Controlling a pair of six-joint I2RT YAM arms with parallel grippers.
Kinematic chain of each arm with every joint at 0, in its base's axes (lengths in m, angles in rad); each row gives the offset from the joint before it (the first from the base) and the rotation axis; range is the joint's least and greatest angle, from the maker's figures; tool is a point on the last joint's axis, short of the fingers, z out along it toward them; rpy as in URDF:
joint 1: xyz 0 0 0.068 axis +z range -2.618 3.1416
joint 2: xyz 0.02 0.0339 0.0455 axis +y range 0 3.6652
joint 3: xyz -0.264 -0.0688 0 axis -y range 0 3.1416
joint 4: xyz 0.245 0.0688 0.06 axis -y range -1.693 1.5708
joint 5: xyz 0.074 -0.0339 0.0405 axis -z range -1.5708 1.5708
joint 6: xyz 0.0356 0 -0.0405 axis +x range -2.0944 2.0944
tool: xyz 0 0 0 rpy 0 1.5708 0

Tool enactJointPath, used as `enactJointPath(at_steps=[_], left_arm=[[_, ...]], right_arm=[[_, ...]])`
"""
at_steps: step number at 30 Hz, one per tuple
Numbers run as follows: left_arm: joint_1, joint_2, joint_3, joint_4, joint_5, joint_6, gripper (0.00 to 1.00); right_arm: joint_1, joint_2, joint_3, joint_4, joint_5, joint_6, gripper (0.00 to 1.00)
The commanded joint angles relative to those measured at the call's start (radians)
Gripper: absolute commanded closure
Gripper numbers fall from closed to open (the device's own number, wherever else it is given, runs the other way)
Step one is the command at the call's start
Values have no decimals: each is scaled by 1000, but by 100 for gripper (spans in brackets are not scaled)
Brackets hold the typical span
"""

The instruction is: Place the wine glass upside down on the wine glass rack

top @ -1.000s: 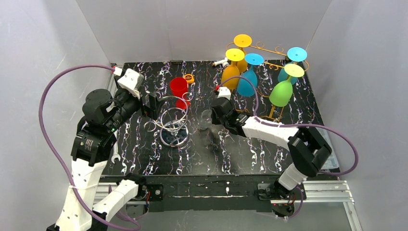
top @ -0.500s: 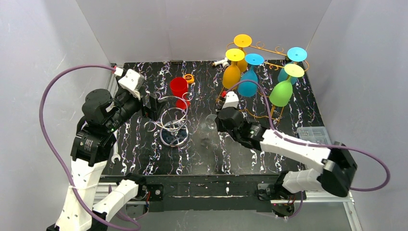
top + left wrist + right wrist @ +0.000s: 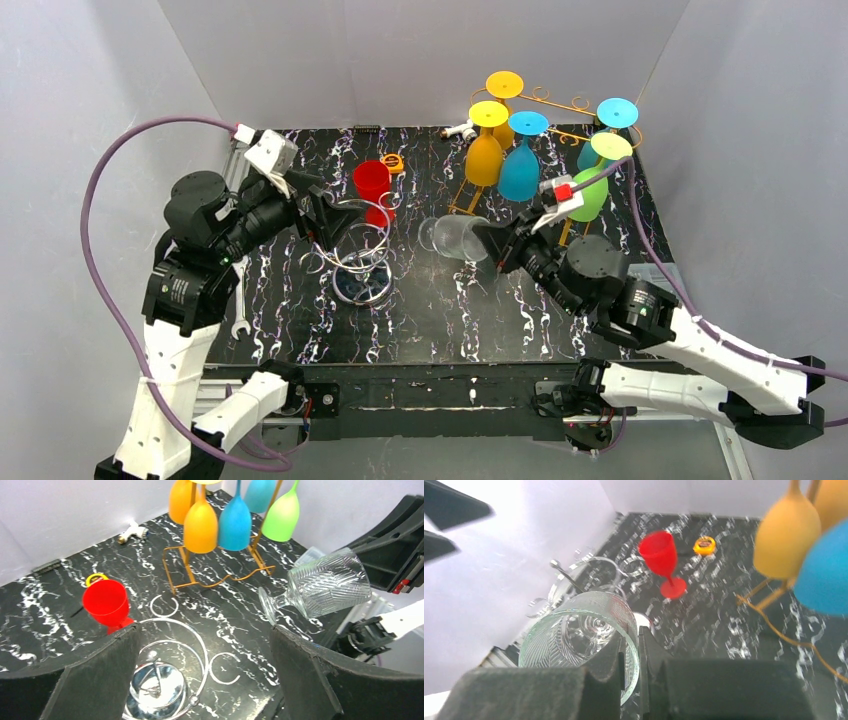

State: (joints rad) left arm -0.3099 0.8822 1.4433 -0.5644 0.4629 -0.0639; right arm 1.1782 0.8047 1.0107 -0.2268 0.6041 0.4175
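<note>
Top external view, and nearest us the right pincer (image 3: 492, 243) is clamped narrow on the rim of the clear wine glass (image 3: 455, 237), held sideways above the surface (image 3: 450, 310) (foot pointing left). Further back, the left pincer (image 3: 328, 212) gapes wide, holding nothing, above the silver wire rack (image 3: 362, 262). Farthest off, we see coloured glasses (image 3: 520, 170) hanging.

The wine glass (image 3: 320, 585) is clear, ribbed, glossy glass. My pads (image 3: 734, 690) are matt black foam. The wire rack (image 3: 156, 692) is shiny chromed metal; the table (image 3: 450, 310) is glossy black marbling.
</note>
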Motion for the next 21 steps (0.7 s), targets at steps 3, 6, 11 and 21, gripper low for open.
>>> enactJointPath(at_steps=[3, 6, 11, 21], left_arm=[[1, 64, 111, -49, 117, -47, 2], [0, 75, 143, -60, 139, -57, 2], [0, 75, 143, -60, 225, -133, 2], [4, 123, 118, 26, 264, -347, 12]], right_arm=[[5, 88, 203, 206, -136, -139, 99], [5, 109, 260, 263, -163, -189, 99], [5, 142, 316, 294, -161, -252, 99], [5, 220, 349, 434, -209, -257, 99]])
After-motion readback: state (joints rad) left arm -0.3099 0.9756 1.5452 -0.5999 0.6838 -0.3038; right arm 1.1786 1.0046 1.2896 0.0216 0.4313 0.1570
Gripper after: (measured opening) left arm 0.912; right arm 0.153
